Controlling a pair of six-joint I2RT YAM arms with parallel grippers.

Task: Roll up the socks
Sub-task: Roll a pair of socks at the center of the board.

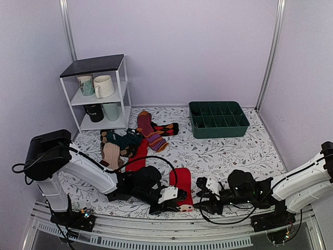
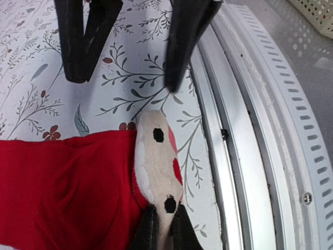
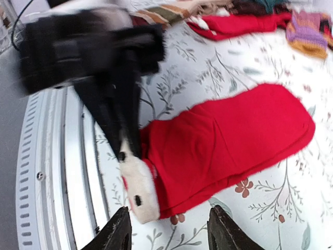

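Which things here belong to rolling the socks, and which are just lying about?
Job: front red sock, its cuff pinched by the left gripper, jaws shut; second red sock farther back; right gripper, jaws open.
Lying about: maroon striped sock, tan sock, green tray, shelf with mugs.

You see left gripper (image 2: 162,223) clamped on cream cuff (image 2: 155,156) of red sock (image 2: 62,187). Sock lies flat on flowered cloth (image 2: 31,78). Right gripper (image 2: 125,80) just beyond cuff, fingers apart.
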